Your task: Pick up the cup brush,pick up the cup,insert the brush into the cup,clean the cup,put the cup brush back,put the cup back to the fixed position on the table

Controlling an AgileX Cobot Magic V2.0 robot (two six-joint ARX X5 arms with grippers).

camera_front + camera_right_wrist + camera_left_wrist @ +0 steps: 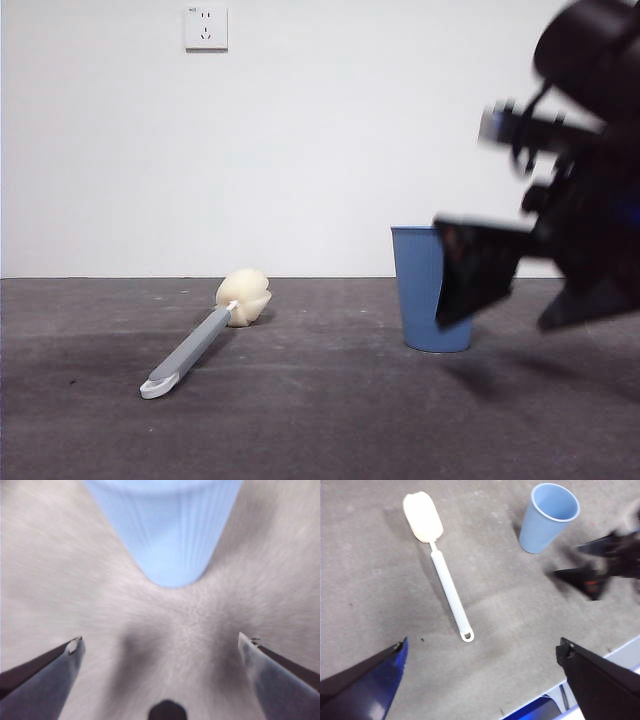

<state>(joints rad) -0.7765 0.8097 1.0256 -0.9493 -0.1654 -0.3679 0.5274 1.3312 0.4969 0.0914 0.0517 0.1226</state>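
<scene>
On the table (320,420) the blue cup (430,290) stands upright, and the right claw (520,275) hangs just beside it, blurred, jaws spread wide and holding nothing; its wrist camera shows the cup (167,530) straight ahead between the parted jaws, already let go. Well apart from the cup lies the brush (205,335) flat on the table, sponge head toward the wall. Left claw (480,680) hovers high above the brush (445,575), released, jaws wide, empty.
</scene>
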